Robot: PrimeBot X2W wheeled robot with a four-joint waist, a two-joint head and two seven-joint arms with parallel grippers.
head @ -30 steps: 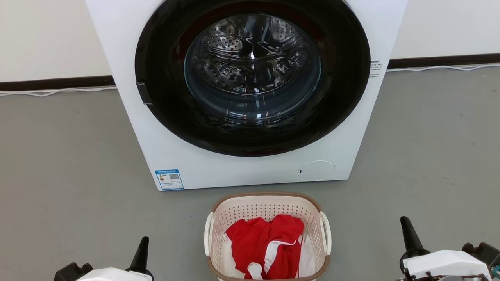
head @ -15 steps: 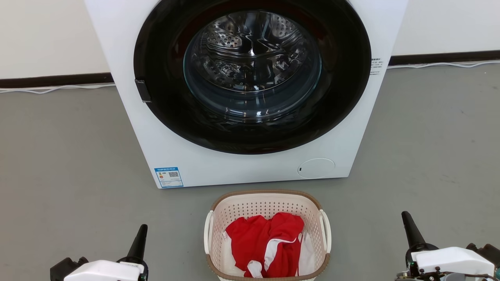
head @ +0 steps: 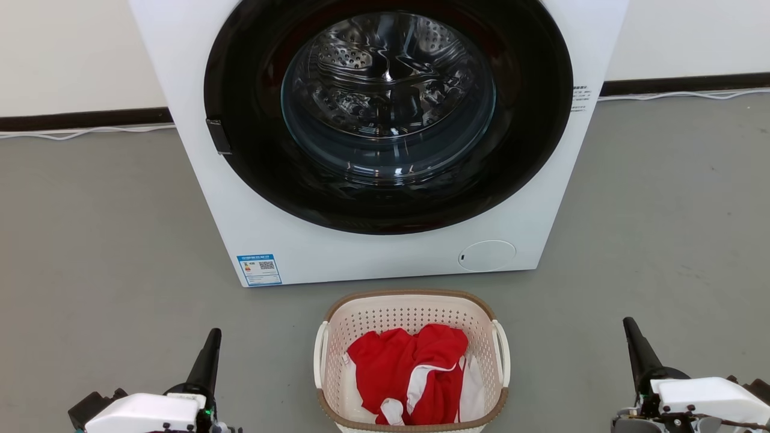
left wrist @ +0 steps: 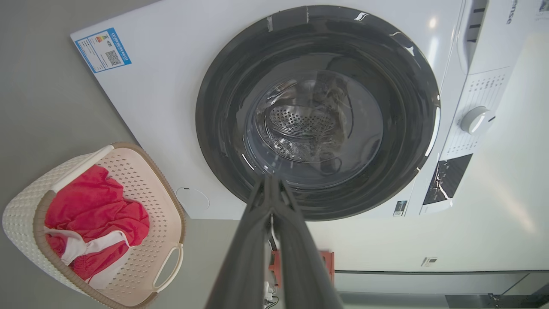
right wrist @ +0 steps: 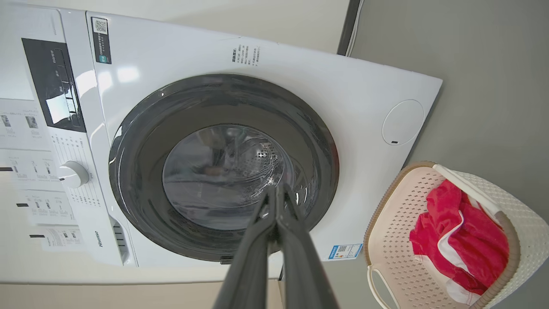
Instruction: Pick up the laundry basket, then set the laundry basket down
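- Nearest you, the left gripper [head: 212,340] sits at the lower left of the head view and the right gripper [head: 633,331] at the lower right. Both point toward the machine.
- Each claw is pressed together with nothing between the fingers. Both wrist views show the two dark fingers meeting at their tips.
- Over the last second both grippers have reached further up the head view. The whole scene has also slid upward a little, so part of that shift is your camera dipping. The fingers gained more than the scene did, so I judge the arms themselves have eased forward.
- Between the grippers and well apart from both, the laundry basket [head: 411,314] stands upright on the grey floor [head: 120,240]. It is unmoved against the machine apart from the camera shift.
- A red garment [head: 409,367] with white trim lies bunched inside it. The white side handles [head: 320,355] are free.
- A basket resting on the floor with both claws closed and clear of it fits two stages. It may be waiting to be lifted, or it may be already set down again. These pictures do not settle which.
- Just behind the basket is the washing machine [head: 289,228], its round door [head: 385,120] shut.
- Farthest back, a white cable [head: 72,133] runs along the base of the wall.
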